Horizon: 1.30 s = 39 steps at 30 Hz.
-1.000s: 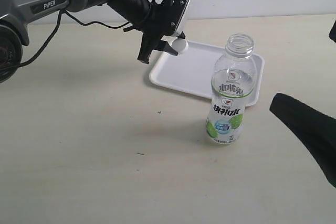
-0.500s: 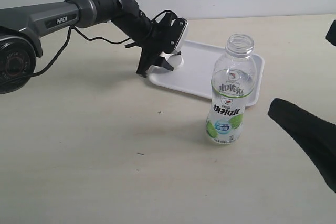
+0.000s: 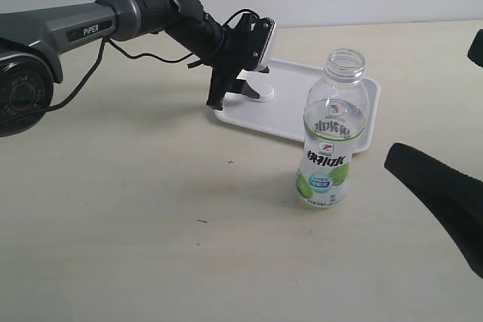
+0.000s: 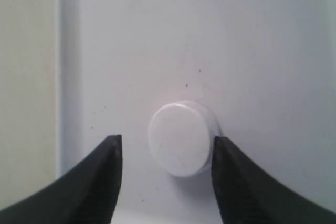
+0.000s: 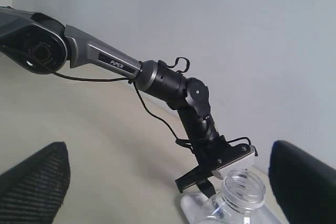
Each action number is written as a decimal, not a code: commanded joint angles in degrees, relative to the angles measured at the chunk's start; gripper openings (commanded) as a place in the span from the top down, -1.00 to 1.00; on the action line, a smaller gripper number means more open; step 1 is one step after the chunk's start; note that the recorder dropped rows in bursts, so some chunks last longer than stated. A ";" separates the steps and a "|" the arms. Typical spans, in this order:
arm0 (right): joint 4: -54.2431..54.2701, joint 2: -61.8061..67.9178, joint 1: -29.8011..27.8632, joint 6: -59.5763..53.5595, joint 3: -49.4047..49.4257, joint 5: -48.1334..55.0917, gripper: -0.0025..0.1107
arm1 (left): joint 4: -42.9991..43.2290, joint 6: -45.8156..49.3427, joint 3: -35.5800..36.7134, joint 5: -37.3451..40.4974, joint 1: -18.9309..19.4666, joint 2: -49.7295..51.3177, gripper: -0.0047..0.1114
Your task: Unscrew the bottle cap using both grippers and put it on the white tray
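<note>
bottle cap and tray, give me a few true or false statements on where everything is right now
1. The bottle cap lies on the white tray. True.
2. The bottle is capped. False: its threaded neck is open.
3. The bottle stands upright. True.
4. The bottle stands inside the tray. False: it stands on the table, beside the tray's rim.
5. The left tool is shut tight on the cap. False: its jaws stand apart over the tray, with a clear gap on one side of the cap.
</note>
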 commanded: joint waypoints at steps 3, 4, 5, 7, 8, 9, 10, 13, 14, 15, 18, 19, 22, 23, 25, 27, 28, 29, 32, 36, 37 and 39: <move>-0.12 -0.35 -0.24 0.11 0.24 -0.51 -0.76 | -0.72 -0.67 -0.24 -0.35 -0.23 -0.24 0.03; -0.12 -0.35 -0.24 0.11 0.24 -0.51 -0.76 | -0.48 -0.67 -0.24 -0.35 -0.23 -0.37 0.03; -0.12 -0.35 -0.24 0.11 0.24 -0.51 -0.76 | -0.20 -0.67 -0.24 -0.35 -0.10 -0.47 0.03; -0.12 -0.35 -0.24 0.11 0.24 -0.51 -0.76 | 1.28 -0.67 -0.24 -0.18 0.00 -0.92 0.03; -0.12 -0.35 -0.24 0.11 0.24 -0.51 -0.76 | 2.64 -1.24 -0.24 0.12 0.00 -1.15 0.04; -0.12 -0.35 -0.24 0.11 0.24 -0.51 -0.76 | 4.15 -2.38 -0.24 0.41 0.00 -1.48 0.05; -0.15 -0.35 -0.24 0.11 0.24 -0.37 -0.76 | 5.62 -3.84 -0.24 1.06 0.00 -1.95 0.07; -0.15 -0.35 -0.24 0.11 0.24 -0.37 -0.76 | 11.49 -10.92 -0.24 2.23 0.00 -3.25 0.29; -0.15 -0.35 -0.24 0.11 0.24 -0.37 -0.76 | 14.03 -14.60 -0.24 2.58 0.00 -3.85 0.40; -0.15 -0.35 -0.24 0.11 0.24 -0.37 -0.76 | 17.20 -18.61 -0.24 2.87 0.00 -4.36 0.51; -0.15 -0.35 -0.24 0.11 0.24 -0.37 -0.76 | 24.88 -29.00 -0.24 5.76 0.00 -5.79 0.87; -0.15 -0.35 -0.24 0.11 0.24 -0.29 -0.76 | 26.76 -30.98 -0.24 7.92 0.00 -6.42 0.92; -0.15 -0.35 -0.24 0.11 0.24 0.09 -0.76 | 28.26 -34.81 -0.24 14.88 0.41 -8.63 0.92; -0.15 -0.35 -0.24 0.11 0.24 0.20 -0.76 | 28.26 -36.74 -0.24 16.83 0.66 -9.44 0.92; -0.15 -0.35 -0.24 0.11 0.24 0.64 -0.76 | 28.38 -43.94 -0.24 18.64 1.70 -11.44 0.92; -0.15 -0.35 -0.24 0.11 0.24 0.64 -0.76 | 29.08 -50.12 -0.24 19.62 3.08 -13.52 0.92; -0.15 -0.35 -0.24 0.24 0.24 0.62 -0.76 | 29.21 -53.28 -0.24 20.24 3.94 -14.60 0.92; -0.15 -0.35 -0.24 1.00 0.24 0.62 -0.76 | 29.21 -56.28 -0.24 21.03 4.83 -15.65 0.92; -0.15 -0.35 -0.24 1.14 0.24 0.62 -0.76 | 25.66 -62.44 -0.24 23.00 7.88 -18.27 0.92; -0.15 -0.35 -0.24 2.45 0.24 0.32 -0.76 | 23.22 -70.63 0.28 23.00 11.96 -21.95 0.92; -0.15 -0.35 -0.24 3.90 0.24 -0.33 -0.76 | 23.31 -73.04 1.38 23.00 12.94 -23.48 0.92; -0.15 -0.35 -0.24 9.02 0.24 -2.36 -0.76 | 22.29 -75.28 4.09 23.00 14.54 -26.85 0.92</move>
